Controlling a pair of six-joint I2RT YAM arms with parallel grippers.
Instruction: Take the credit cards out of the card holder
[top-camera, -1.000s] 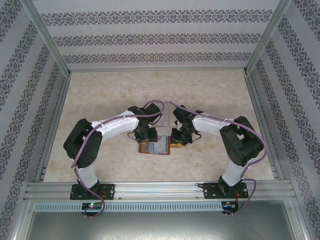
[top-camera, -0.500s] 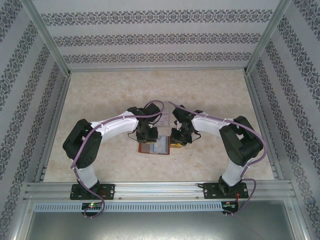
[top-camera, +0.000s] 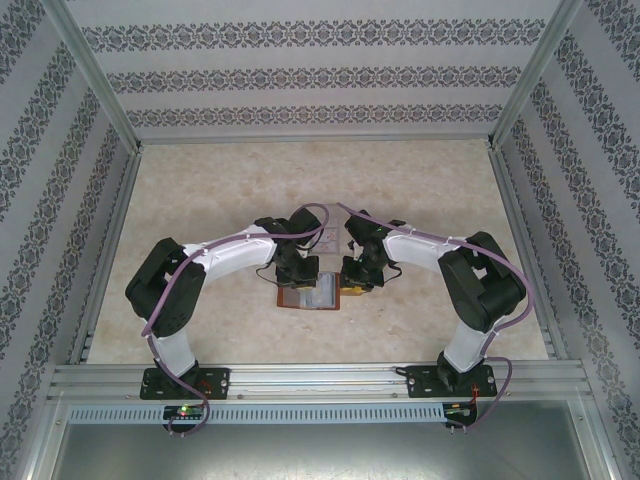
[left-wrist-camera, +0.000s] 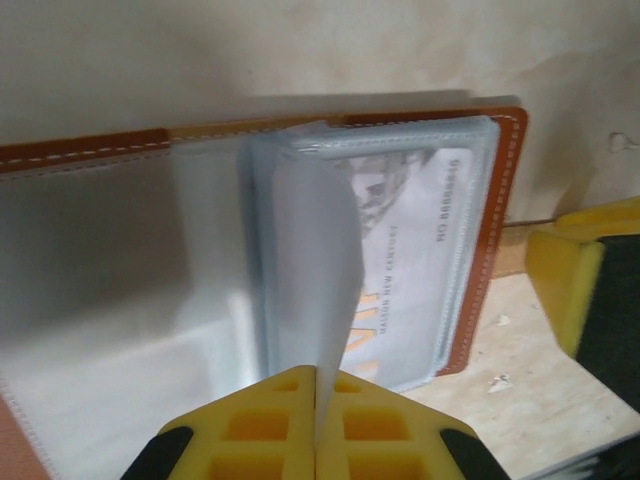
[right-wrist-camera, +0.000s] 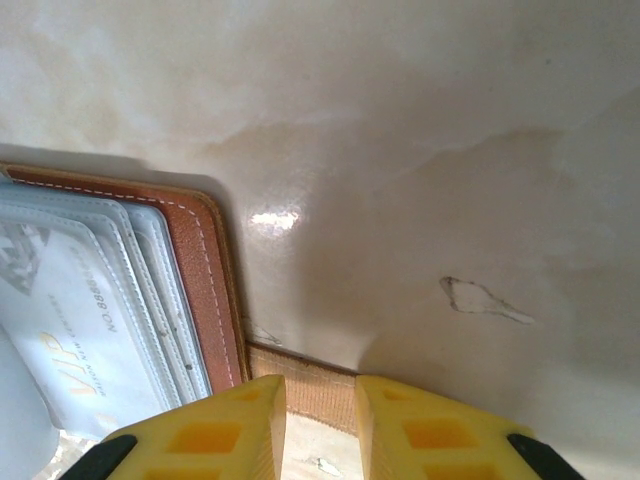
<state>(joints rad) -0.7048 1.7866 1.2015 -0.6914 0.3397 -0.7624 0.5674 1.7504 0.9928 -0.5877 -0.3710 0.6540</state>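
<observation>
I am counting one card holder (top-camera: 308, 298), and it is lying open and flat on the worktop (top-camera: 200, 200). Inside it I am counting only one credit card (left-wrist-camera: 405, 250) that I can be sure of. It is sitting in the top one of the clear sleeves (right-wrist-camera: 175, 320) on the right half of the card holder, and it is carrying gold letters and a row of digits. At the outer edge of that half about three sleeve borders are showing, one under the other; whether more cards are lying below, I cannot tell.

The left end effector (left-wrist-camera: 315, 385) is clenched on one thin pale leaf (left-wrist-camera: 320, 270), which is standing up over the middle fold of the card holder. I cannot say whether it is carrying a card. The leaf is hiding part of the card's print, and the left half of the card holder is looking blurred.

The right end effector (right-wrist-camera: 318, 395) is standing at the right edge of the card holder, its two fingers a little apart over the snap tab (right-wrist-camera: 300, 368). Whether they are touching it is not clear.
</observation>
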